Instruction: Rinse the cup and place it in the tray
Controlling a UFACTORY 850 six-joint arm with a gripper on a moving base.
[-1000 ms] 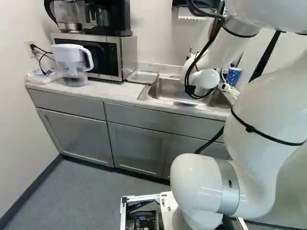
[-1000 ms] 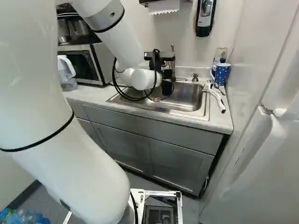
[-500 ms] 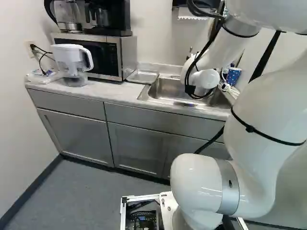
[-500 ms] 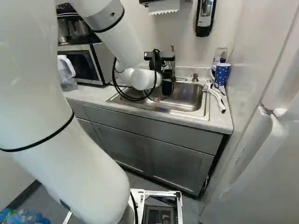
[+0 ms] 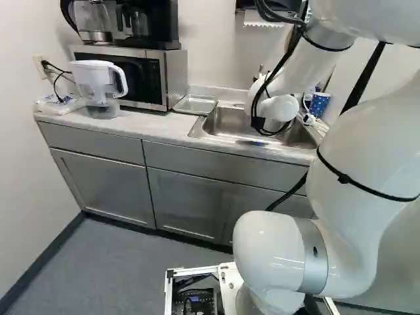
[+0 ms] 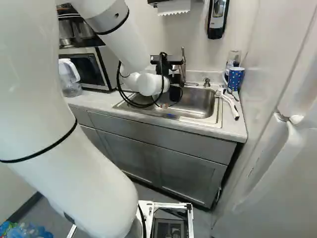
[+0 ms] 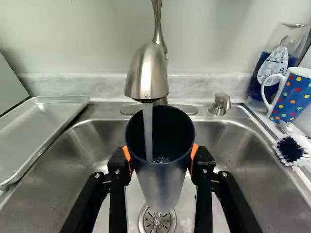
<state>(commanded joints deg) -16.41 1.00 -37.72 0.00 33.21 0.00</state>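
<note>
Right base view: the forearm (image 6: 130, 47) slants down toward between four and five o'clock, bringing the tool (image 6: 175, 92) over the sink (image 6: 200, 101). In the wrist view, with straight ahead as twelve, the orange pads (image 7: 194, 152) clamp the cup (image 7: 163, 179) at three and nine o'clock, fingers parted by its width. Its mouth is up beneath the faucet (image 7: 148, 75), and water (image 7: 147, 126) runs in. From the cup, the tray (image 7: 36, 128) lies toward ten o'clock, the dotted mug (image 7: 294, 94) toward two.
</note>
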